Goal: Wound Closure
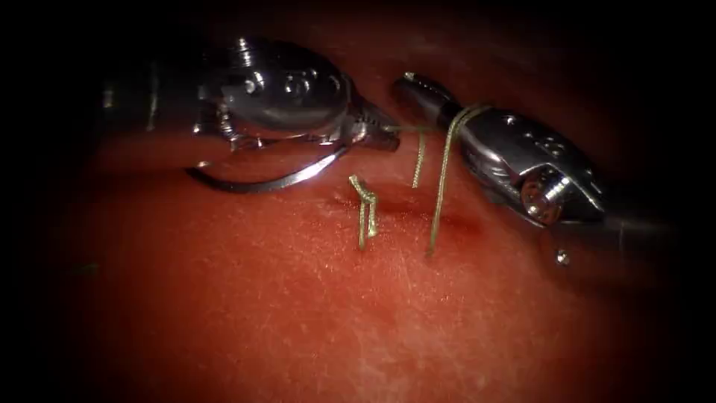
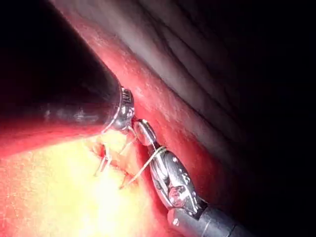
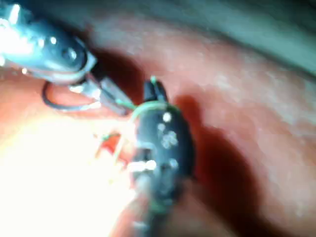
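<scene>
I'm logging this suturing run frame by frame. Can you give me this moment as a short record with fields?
left tool: jaws shut on the needle near its thread end
needle: curves out under the left tool, above the tissue, not in it
right tool: thread looped around it just behind the jaws
thread: runs from the loop down into the tissue
knot: tied stitch with short ends at the cut

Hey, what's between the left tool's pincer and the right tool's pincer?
In the endoscope view, a short stretch of thread runs from the left pincer to a loop wrapped around the right pincer; beneath it lies the tissue.
</scene>
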### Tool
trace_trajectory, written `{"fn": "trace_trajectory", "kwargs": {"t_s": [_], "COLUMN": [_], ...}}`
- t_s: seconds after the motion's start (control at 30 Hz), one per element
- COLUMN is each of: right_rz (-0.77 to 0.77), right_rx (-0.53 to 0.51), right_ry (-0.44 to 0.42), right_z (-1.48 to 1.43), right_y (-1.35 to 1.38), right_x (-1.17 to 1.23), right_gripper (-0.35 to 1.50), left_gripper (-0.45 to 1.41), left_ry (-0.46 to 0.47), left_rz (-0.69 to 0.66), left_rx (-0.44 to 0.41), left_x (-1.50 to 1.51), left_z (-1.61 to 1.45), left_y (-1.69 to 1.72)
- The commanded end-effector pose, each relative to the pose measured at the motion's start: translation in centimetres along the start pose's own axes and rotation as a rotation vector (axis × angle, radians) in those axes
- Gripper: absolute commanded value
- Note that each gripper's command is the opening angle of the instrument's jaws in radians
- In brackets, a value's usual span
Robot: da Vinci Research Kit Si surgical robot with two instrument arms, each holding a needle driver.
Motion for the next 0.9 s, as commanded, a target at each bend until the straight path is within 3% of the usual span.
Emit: {"fn": "trace_trajectory", "kwargs": {"t_s": [0.03,0.3,0.57,0.9], "right_rz": [-0.012,-0.087,-0.102,-0.111], "right_rx": [0.002,0.005,0.008,0.013], "right_ry": [0.006,0.003,-0.026,-0.049], "right_z": [-0.01,-0.33,-0.54,-0.75], "right_y": [-0.05,-0.27,-0.36,-0.5], "right_x": [-0.07,-0.25,-0.47,-0.54], "right_gripper": [-0.35,-0.35,-0.35,-0.35], "left_gripper": [-0.35,-0.35,-0.35,-0.35], "left_ry": [0.004,-0.023,-0.034,-0.034], "left_rz": [-0.008,-0.065,-0.09,-0.108], "left_rx": [-0.004,0.009,0.026,0.039], "left_x": [-0.01,-0.1,0.12,0.35], "left_z": [0.04,0.06,0.24,0.41], "left_y": [-0.1,-0.89,-1.46,-1.91]}}
